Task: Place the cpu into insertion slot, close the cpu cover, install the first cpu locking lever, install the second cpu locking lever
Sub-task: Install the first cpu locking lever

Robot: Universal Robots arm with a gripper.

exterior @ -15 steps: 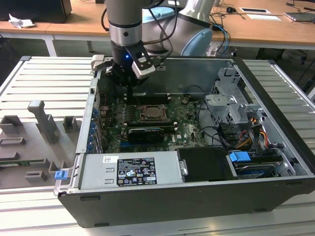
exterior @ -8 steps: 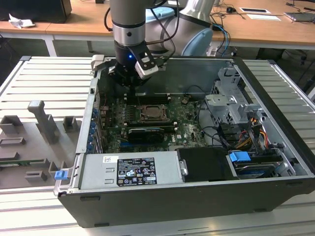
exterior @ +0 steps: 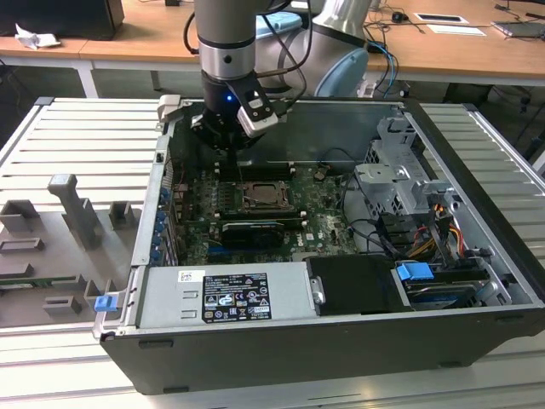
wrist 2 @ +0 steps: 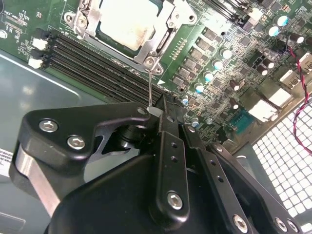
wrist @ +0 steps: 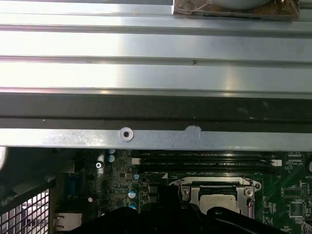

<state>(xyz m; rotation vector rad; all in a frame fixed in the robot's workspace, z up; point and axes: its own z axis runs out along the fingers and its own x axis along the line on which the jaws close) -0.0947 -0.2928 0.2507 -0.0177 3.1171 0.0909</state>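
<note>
Claw: the gripper [wrist 2: 158,109] had its fingertips drawn together on the free end of a thin wire locking lever [wrist 2: 149,87]; nothing else was in its hold; which of the two levers this was could not be told
Claw's place: in the exterior view the gripper [exterior: 228,141] hung low inside the open computer case [exterior: 477,170], on the far side of the board and toward the exterior view's left
Cpu: the cpu [wrist 2: 127,19] lay flat in the insertion slot [wrist: 184,191], its pale metal face upward
Cover: the cpu cover [wrist 2: 163,29] lay down around the chip, framing it; judged closed
Lever's long axis: it ran straight from the corner of the socket to the fingertips, crossing above the long black memory slots [wrist 2: 92,61]; judged raised off the board and not yet latched
Key relation: the socket lay nearer to the camera than the claw and toward the exterior view's right; the lever's hinge end was at the socket and its handle end at the claw
Stage: chip seated, cover down, lever work in hand; a judgement
</note>
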